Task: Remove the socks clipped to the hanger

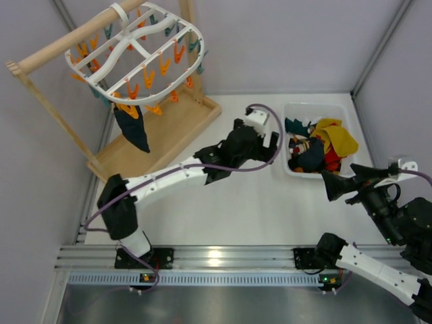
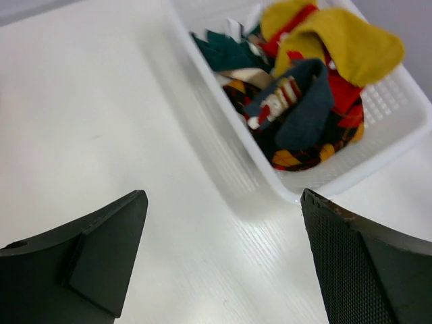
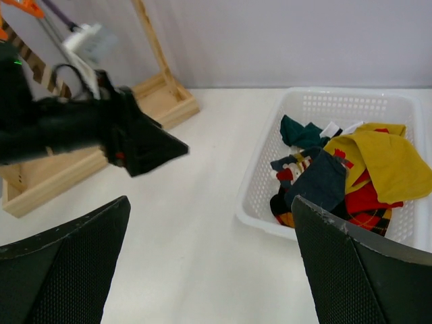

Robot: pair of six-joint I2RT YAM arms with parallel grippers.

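One hanger (image 1: pixel 129 42), one basket (image 1: pixel 324 106), one clipped sock (image 1: pixel 133 129)

**A robotics lab test cell with laundry props**

We see a robotics lab bench rather than a home. A bare white tabletop (image 1: pixel 229 202) is boxed in by plain grey panels (image 1: pixel 283 40) on metal framing. Along its near edge runs an aluminium rail (image 1: pixel 223 256) with two machines bolted to it, the left arm (image 1: pixel 169 179) and the right arm (image 1: pixel 378 266). A purple cable (image 1: pixel 270 118) loops off the left one. The only household things are a wooden rod stand (image 1: pixel 162 131), a white clip hanger (image 1: pixel 133 42) and a white plastic basket (image 1: pixel 317 105).
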